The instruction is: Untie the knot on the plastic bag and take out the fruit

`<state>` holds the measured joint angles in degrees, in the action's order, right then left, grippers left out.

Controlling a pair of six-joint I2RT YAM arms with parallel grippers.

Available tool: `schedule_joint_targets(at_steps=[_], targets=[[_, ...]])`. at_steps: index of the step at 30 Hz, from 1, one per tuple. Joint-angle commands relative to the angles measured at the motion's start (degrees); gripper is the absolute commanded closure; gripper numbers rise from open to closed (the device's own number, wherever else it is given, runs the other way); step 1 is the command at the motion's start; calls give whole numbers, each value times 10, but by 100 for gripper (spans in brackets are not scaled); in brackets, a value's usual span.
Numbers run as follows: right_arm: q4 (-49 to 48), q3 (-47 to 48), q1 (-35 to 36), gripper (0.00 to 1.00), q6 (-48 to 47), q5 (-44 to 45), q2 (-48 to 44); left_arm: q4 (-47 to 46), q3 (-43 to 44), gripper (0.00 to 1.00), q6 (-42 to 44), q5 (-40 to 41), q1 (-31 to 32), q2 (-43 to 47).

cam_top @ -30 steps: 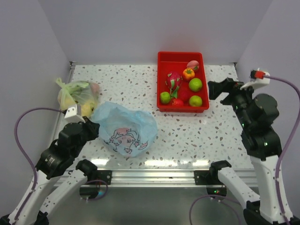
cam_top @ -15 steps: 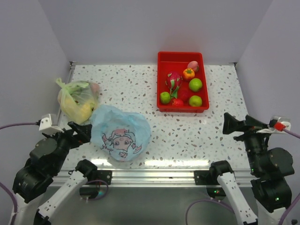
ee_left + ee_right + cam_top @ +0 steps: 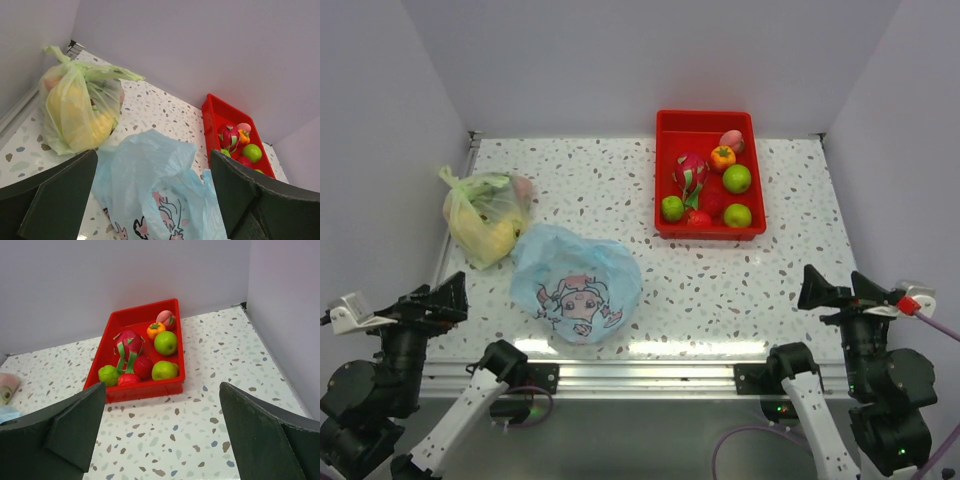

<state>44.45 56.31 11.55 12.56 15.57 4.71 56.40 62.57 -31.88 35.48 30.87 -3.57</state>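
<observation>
The light blue plastic bag [image 3: 575, 282] [image 3: 150, 175] lies crumpled and slack on the near left of the table, with its cartoon face up. No knot shows on it. The fruit [image 3: 705, 180] [image 3: 145, 352] sits in the red tray [image 3: 660, 150] [image 3: 145, 390]: a pink dragon fruit [image 3: 690, 172], green round ones, an orange one, a peach and red ones. My left gripper [image 3: 438, 297] [image 3: 154, 155] is open at the near left corner, back from the bag and holding nothing. My right gripper [image 3: 837, 285] [image 3: 162, 387] is open near the front right edge, facing the tray.
A tied yellow-green bag [image 3: 485, 215] [image 3: 80, 110] with yellow fruit inside rests against the left wall, behind the blue bag. Walls close in the table on the left, back and right. A metal rail [image 3: 640, 375] runs along the near edge.
My left gripper opened and pulled back from the blue bag's left edge to the near corner. The bag settled lower. My right arm drew back from beside the tray to the near right.
</observation>
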Motion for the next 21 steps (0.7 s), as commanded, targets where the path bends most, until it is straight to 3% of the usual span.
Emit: schedule_joint_targets(at_steps=[1,21], targets=[[10,-11,-1,1,-21,2,-5,-25,-10,0,2,49,-1,20],[-23,-47,-1,1,-28,-28,-3,-31,-33,0,-20,78,-1,16]])
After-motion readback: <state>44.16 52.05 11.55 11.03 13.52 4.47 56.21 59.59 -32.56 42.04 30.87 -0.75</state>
